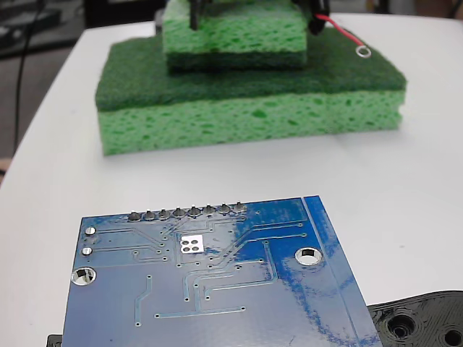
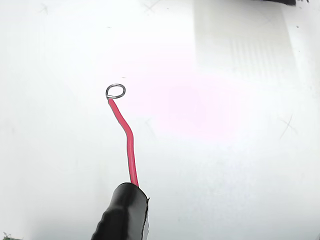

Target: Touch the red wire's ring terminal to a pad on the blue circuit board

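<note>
Risk lies mostly in the long gap to be crossed, judging from the fixed view. Nearest the camera sits the blue circuit board [image 1: 210,282], flat on the white table [image 1: 419,181], with a black plastic part [image 1: 423,322] touching or just beside its lower right corner. Along the board's far edge runs a row of grey solder blobs [image 1: 187,212], with a small silver patch [image 1: 192,244] and two round mounting holes nearby. These targets are small and crowded, so a slightly off approach could land the ring on bare blue lacquer or in a mounting hole instead of on metal.

Farther back stand two stacked green sponges [image 1: 246,108]. Beyond them, at the top right, the red wire [image 1: 346,36] hangs from a black body [image 1: 318,18], its ring terminal [image 1: 363,52] in the air over the dark sponge top, well apart from the board. A low path forward could catch the ring on the sponge.

In the wrist view the wire [image 2: 129,145] bends on its way to the ring [image 2: 115,91], so the tip sits off the axis of its black sleeve [image 2: 125,212]; aiming by the sleeve would miss. The thin wire may also flex under contact and slide.

The gripper's fingers show in neither view, so I cannot tell whether they are apart or together.
</note>
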Controlling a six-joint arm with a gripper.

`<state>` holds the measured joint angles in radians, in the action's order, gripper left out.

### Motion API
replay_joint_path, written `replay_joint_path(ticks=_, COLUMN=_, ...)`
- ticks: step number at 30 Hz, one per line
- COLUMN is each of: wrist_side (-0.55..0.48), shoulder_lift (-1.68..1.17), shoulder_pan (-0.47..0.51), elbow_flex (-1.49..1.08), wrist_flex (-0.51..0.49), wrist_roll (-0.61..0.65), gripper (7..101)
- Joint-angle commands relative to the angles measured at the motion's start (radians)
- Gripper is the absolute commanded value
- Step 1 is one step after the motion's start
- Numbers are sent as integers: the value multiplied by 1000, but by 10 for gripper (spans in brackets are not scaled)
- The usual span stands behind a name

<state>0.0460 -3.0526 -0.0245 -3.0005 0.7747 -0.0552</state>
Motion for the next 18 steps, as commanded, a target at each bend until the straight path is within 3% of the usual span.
replay_joint_path(ticks=1, wrist_side=0, shoulder_lift=-2, shoulder_pan=14, elbow_flex=11, wrist_flex=-5, wrist_roll=-8, gripper=1003)
replay_joint_path(ticks=18, wrist_side=11, shoulder_lift=8, shoulder_pan=18, elbow_flex=52, wrist_flex=-6, wrist_roll=-21, gripper=1003)
